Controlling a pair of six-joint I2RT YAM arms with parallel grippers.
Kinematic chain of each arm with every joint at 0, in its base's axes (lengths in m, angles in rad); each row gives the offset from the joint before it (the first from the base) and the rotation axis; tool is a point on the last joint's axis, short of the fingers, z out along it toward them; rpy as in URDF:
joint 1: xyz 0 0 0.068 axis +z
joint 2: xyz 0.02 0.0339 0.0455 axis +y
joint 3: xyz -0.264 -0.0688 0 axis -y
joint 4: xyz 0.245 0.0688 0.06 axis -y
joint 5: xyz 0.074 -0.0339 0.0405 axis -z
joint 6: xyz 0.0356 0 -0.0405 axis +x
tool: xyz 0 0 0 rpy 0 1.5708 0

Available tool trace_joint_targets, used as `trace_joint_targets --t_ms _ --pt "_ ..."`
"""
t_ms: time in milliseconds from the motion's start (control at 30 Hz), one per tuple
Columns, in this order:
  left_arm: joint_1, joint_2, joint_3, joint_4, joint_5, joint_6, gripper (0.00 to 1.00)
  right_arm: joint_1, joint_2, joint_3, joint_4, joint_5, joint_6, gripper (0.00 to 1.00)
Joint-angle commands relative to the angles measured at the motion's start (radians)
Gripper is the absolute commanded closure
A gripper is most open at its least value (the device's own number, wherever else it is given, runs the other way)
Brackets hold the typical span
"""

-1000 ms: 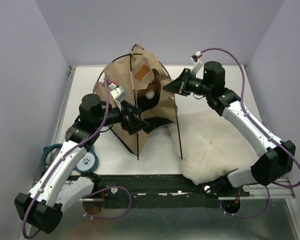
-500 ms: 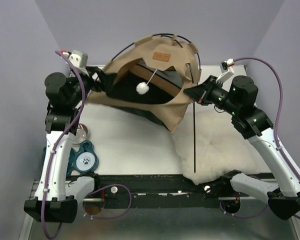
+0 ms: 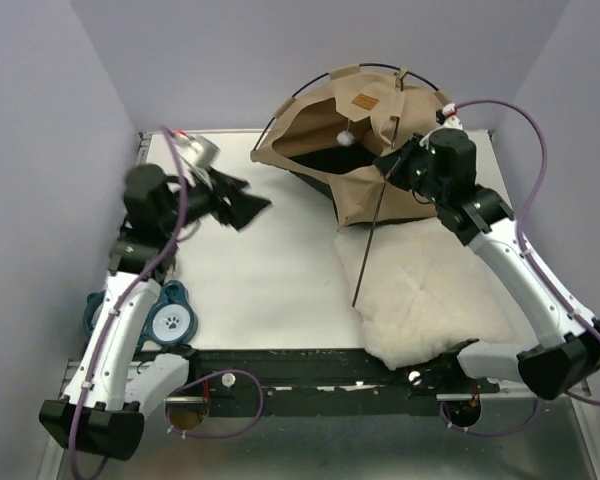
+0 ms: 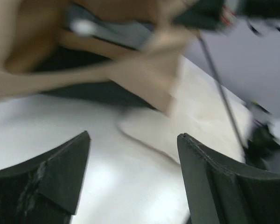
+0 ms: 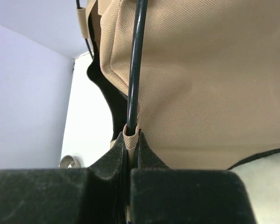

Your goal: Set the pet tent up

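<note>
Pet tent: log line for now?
left gripper: open, clear of pet tent | right gripper: shut on pet tent sleeve | pole: end free by cushion

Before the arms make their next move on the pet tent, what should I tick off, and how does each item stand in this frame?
1. Right gripper shut on the pet tent, pinching a pole sleeve: ok.
2. Left gripper open, empty and apart from the tent: ok.
3. Tent standing level on its base: not ok; it is tilted.
4. Black pole seated at its lower end: not ok; it juts free of the fabric, ending by the white cushion's edge.
5. Remaining poles seated at their ends: cannot tell.
</note>
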Motion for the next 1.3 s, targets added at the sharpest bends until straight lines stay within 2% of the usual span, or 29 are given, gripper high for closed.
trace_joint_targets --t_ms 0,67,200,400,600,667,733,800,867,1000,1267 --pt "-0.261 -0.159 -0.373 0.08 0.26 -0.175 0.12 0.025 0.118 0.141 0.076 0.018 0.066 0.99" --pt "-0.358 -0.199 -0.503 0.245 0.196 -0.296 0.11 0.036 0.162 0.17 0.072 0.024 0.072 0.99" --pt "-0.489 -0.092 -0.505 0.365 0.174 -0.355 0.11 0.072 0.208 0.191 0.077 0.063 0.054 0.99" --pt "-0.541 0.048 -0.519 0.626 0.155 -0.531 0.12 0.114 0.248 0.201 0.082 0.072 0.056 0.99" --pt "-0.616 0.135 -0.523 0.7 0.143 -0.558 0.21 0.126 0.25 0.201 0.097 0.08 0.042 0.99" --pt "-0.641 0.165 -0.52 0.686 0.122 -0.538 0.29 0.126 0.247 0.201 0.105 0.069 0.037 0.99" --pt "-0.647 0.194 -0.523 0.719 0.123 -0.551 0.42 0.128 0.238 0.195 0.112 0.048 0.03 0.99" --pt "-0.647 0.208 -0.511 0.74 0.106 -0.545 0.66 0.129 0.23 0.188 0.118 0.014 0.023 0.99" --pt "-0.647 0.208 -0.486 0.746 0.073 -0.506 0.99 0.131 0.213 0.158 0.118 -0.015 0.02 0.96" --pt "-0.642 0.24 -0.398 0.709 0.028 -0.426 1.0 0.143 0.163 0.08 0.109 -0.08 0.025 0.93" --pt "-0.58 0.332 -0.292 0.737 0.002 -0.433 1.0 0.183 0.058 -0.087 0.109 -0.161 0.034 0.93"
